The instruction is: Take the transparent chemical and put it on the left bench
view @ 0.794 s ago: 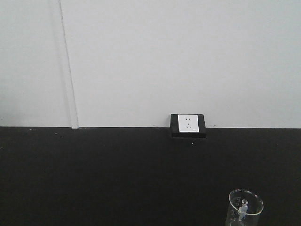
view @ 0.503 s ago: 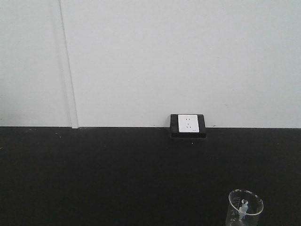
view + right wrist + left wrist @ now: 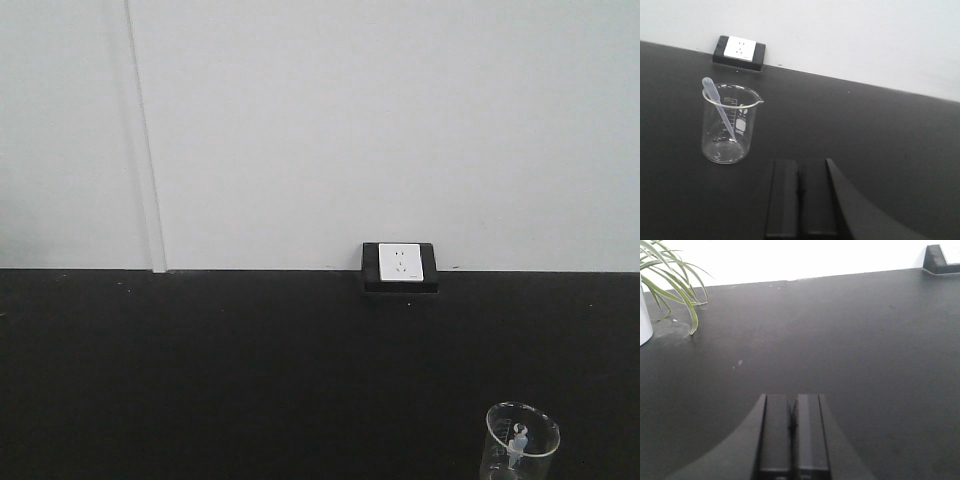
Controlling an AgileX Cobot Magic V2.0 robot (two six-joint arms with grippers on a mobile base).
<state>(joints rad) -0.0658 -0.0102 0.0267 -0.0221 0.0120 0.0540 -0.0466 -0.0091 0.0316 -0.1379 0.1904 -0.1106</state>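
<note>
Transparent chemical [image 3: 730, 125]: upright on tabletop [image 3: 870, 145], ungrasped. Right hand [image 3: 799, 172], left hand [image 3: 792, 407]: both pressed together, empty. We judge approach pending; next, we spread right hand around it.

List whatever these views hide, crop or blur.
- Front view: the beaker is cropped by the bottom edge; its base is unseen.
- Right wrist view: the beaker's printed marks are too small to read; liquid inside cannot be told.
- Left wrist view: the white pot is cut by the left edge.
</note>
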